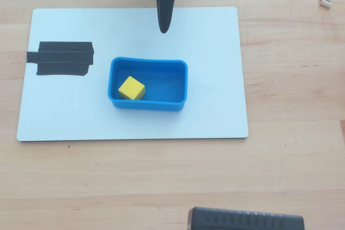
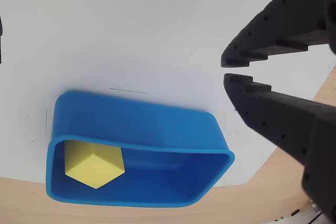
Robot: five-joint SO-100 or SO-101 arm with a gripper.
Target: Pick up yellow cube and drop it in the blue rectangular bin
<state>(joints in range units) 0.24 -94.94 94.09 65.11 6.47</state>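
Observation:
The yellow cube lies inside the blue rectangular bin, in its left part in the overhead view. In the wrist view the cube sits tilted in the bin's left end. My gripper hangs above the white board, behind the bin and apart from it. In the wrist view the gripper is at the right, its black fingertips almost touching, with nothing between them.
The bin stands on a white board on a wooden table. A black tape patch is on the board's left part. A black object sits at the table's near edge. Small white bits lie top right.

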